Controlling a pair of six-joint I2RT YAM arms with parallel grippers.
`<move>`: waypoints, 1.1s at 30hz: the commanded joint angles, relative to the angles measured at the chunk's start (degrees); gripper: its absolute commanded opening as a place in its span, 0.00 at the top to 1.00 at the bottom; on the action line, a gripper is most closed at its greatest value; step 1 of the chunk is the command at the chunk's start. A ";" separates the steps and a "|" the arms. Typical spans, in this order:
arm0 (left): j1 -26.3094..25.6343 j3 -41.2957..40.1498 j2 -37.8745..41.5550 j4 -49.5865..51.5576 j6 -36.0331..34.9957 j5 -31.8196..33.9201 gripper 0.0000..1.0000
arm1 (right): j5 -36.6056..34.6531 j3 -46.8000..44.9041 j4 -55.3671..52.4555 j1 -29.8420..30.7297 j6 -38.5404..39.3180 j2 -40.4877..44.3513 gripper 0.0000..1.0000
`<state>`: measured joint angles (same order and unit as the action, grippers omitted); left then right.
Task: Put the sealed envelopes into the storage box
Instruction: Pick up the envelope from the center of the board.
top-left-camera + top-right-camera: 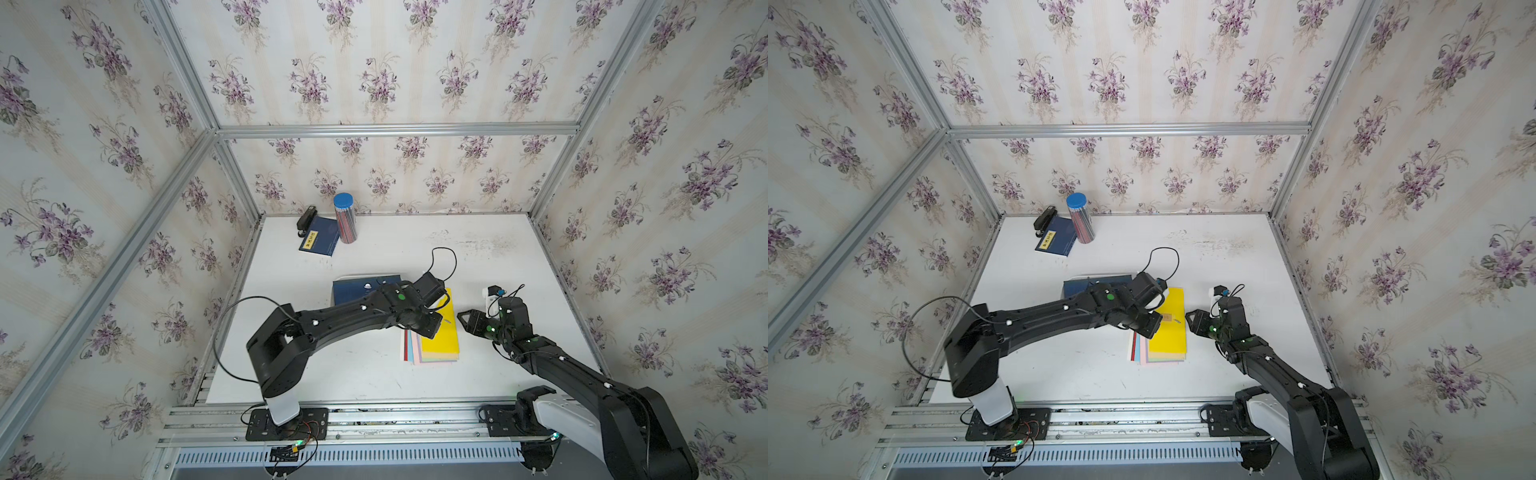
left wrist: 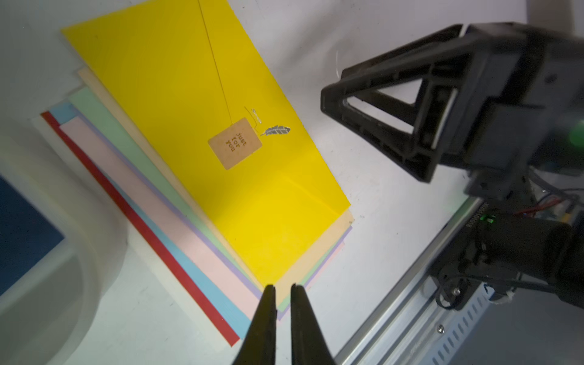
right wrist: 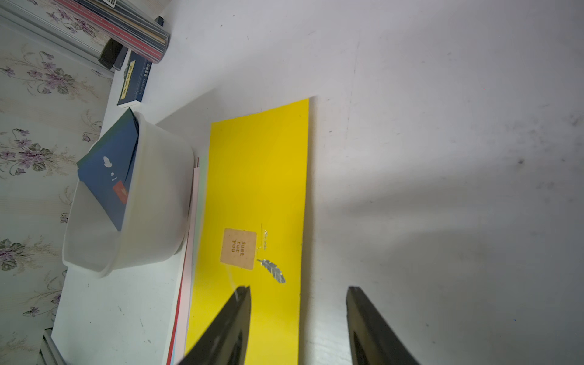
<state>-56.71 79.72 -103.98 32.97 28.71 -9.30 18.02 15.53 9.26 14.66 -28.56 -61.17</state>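
Blue-lidded pencil tube (image 1: 345,222) upright at upper left of the white surface (image 1: 478,266), navy yellow-labelled booklet (image 1: 319,242) just left of it, black stapler (image 1: 306,220) at the booklet's upper corner

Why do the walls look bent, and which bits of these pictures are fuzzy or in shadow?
In both top views, the wide lens makes the metal frame fan outward. In the left wrist view, the white box is blurred and the yellow envelope is sharp. In the right wrist view, soft shadows cross the table, and the right gripper's fingers are fuzzy.
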 commanded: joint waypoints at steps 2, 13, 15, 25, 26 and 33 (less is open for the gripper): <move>0.01 4.49 -6.45 4.83 1.08 5.21 0.91 | 1.09 -0.19 2.43 -0.10 -0.04 -0.35 0.46; -0.07 6.57 -12.34 5.83 2.72 8.50 0.97 | 2.96 1.49 3.00 -0.23 -0.07 -5.80 0.46; -0.06 6.28 -12.47 5.68 2.84 8.43 0.98 | 3.49 1.86 3.18 -0.22 -0.21 -7.03 0.46; 0.00 5.16 -13.87 3.91 3.54 7.83 1.00 | 6.33 3.84 5.98 -0.22 -1.89 -14.50 0.53; -0.06 5.09 -14.07 3.75 3.57 7.81 1.00 | 6.43 3.81 6.30 -0.24 -2.35 -15.04 0.54; -0.06 4.93 -14.71 2.83 3.46 7.37 1.00 | 7.36 4.68 6.21 -0.20 -1.71 -16.35 0.58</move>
<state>-56.71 84.84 -118.24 36.77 31.94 -1.74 24.69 19.75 15.29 14.44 -30.44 -77.38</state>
